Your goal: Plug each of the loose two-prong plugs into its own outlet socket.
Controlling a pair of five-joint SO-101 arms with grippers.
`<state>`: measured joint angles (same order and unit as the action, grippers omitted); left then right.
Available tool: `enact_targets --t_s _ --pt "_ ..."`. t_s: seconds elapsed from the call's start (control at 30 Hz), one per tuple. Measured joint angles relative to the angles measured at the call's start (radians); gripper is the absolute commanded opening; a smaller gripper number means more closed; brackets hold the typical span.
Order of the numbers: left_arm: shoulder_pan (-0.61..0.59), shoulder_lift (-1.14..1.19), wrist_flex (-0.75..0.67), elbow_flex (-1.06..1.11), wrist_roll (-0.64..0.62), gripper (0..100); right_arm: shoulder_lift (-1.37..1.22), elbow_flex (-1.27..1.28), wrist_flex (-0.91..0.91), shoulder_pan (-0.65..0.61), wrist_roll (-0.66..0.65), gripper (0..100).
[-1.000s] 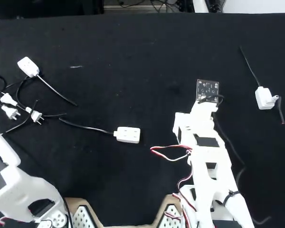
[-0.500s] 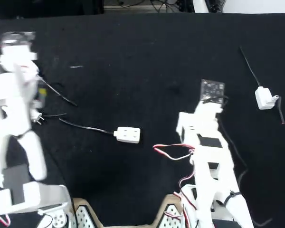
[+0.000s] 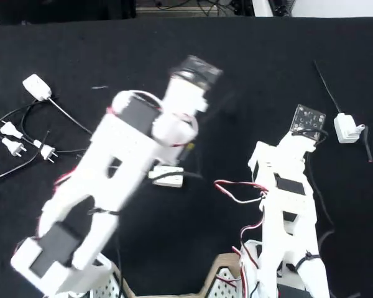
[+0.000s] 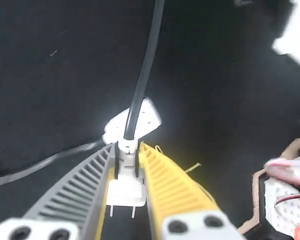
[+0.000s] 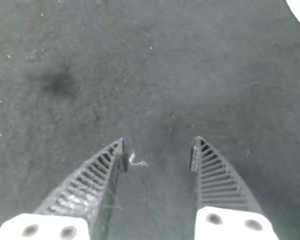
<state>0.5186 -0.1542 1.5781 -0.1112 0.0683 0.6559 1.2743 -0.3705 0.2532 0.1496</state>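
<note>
Bright, even light; white plug (image 4: 124, 189) glares against black table (image 4: 50, 75).

Three small white two-prong plugs (image 3: 12, 146) on black cords lie loose at the left edge. One white outlet block (image 3: 36, 87) sits upper left, a second outlet (image 3: 168, 176) at centre, and a third outlet (image 3: 344, 128) far right. A fourth plug (image 4: 125, 186), prongs toward the wrist camera, is pinched between the left fingers (image 4: 162, 175).

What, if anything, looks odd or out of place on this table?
The plug clamped in the left gripper looks backwards: its two prongs point toward the wrist, while its black cord runs out over the white outlet socket beyond. Held so, it likely cannot go in.
</note>
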Motion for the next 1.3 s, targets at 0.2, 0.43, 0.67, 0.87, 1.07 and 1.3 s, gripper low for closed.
enact_targets --t_s 0.2,0.43,0.67,0.87,1.07,1.3 --pt "0.095 0.153 -0.066 0.000 -0.002 18 0.000 0.000 0.000 0.002 0.000 19.8" --pt "0.117 0.218 0.029 -0.078 -0.009 24 0.000 0.000 0.000 0.002 0.000 19.8" --pt "0.034 0.218 0.167 -0.244 -0.009 20 0.000 0.000 0.000 0.000 0.000 19.8" --pt "-0.124 0.115 0.175 -0.123 0.077 20 0.000 0.000 0.000 -0.049 0.000 19.8" --pt "-0.190 -0.163 0.170 0.158 0.206 20 0.000 0.000 0.000 -0.081 0.000 19.8" --pt "-0.423 -0.388 -0.043 0.522 0.221 20 0.000 0.000 -0.101 -0.206 0.000 19.8"
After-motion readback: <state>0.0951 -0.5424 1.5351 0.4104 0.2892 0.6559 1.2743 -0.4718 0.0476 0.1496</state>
